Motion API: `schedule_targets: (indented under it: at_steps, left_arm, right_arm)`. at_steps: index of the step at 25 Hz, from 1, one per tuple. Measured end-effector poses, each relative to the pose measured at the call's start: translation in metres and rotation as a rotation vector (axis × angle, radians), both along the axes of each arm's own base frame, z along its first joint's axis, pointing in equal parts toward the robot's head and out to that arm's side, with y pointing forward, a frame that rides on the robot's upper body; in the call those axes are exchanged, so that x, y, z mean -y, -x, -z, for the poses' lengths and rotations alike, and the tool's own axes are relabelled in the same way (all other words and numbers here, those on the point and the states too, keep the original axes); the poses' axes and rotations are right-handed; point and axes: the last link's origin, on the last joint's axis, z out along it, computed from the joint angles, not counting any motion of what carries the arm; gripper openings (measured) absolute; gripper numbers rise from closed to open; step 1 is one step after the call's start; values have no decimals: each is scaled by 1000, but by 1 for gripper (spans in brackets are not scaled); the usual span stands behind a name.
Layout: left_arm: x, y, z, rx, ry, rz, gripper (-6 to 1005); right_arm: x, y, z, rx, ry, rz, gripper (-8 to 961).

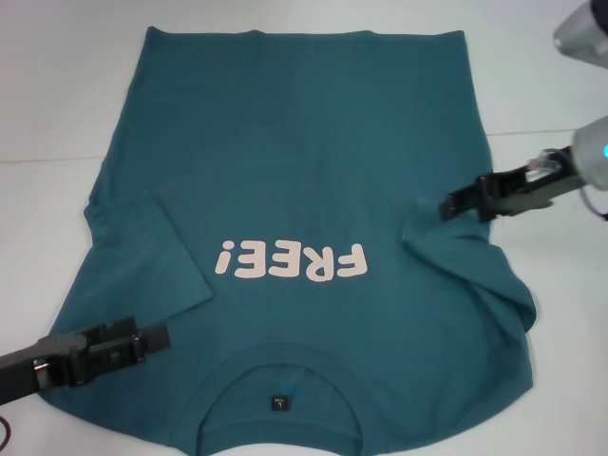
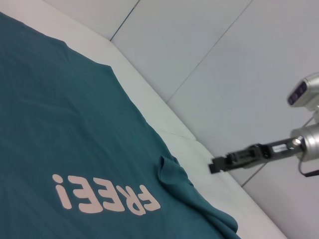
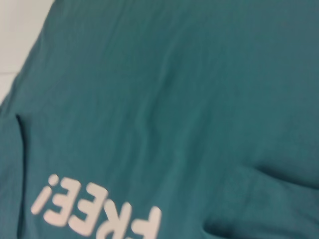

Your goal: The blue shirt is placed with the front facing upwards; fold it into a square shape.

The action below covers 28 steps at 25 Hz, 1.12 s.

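Note:
The blue shirt [image 1: 313, 142] lies front up on the white table, its collar [image 1: 277, 375] towards me and its hem at the far side. The pale "FREE!" print [image 1: 291, 260] reads upside down. Both sleeves are turned in over the body: the left one [image 1: 161, 252] flat, the right one [image 1: 456, 252] bunched. My left gripper [image 1: 163, 338] hovers over the shirt's near left shoulder. My right gripper [image 1: 450, 203] is partly open and holds nothing, just above the right sleeve's fold; it also shows in the left wrist view [image 2: 214, 166]. The right wrist view shows shirt fabric [image 3: 174, 99] and a bit of white table at the top left.
The white table [image 1: 57, 95] shows bare on the left, on the right and in a narrow strip beyond the hem. In the left wrist view the table's edge [image 2: 164, 119] runs beside the shirt, with grey floor tiles [image 2: 209, 45] past it.

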Motion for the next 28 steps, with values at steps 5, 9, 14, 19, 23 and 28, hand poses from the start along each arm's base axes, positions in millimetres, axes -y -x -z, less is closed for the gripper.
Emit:
schedule_targets:
  at_steps: [5, 9, 14, 19, 23, 28]
  left_arm:
    - [0, 1, -1, 2, 0, -6, 950]
    - [-1, 0, 0, -1, -4, -9, 950]
    - [-3, -1, 1, -1, -3, -7, 950]
    - [-3, -1, 1, 1, -3, -6, 949]
    - [-2, -1, 1, 1, -3, -9, 949]
    - [-1, 0, 1, 1, -3, -12, 949]
  right_arm:
    - [17, -14, -22, 3, 38, 37, 670]
    - [35, -33, -26, -9, 76, 94, 719]
    - [52, -52, -17, -19, 95, 145, 701]
    - [56, -60, -8, -27, 84, 167, 665]
    - [53, -59, 2, -33, 52, 165, 636]
    - [49, -56, 10, -36, 44, 160, 600]
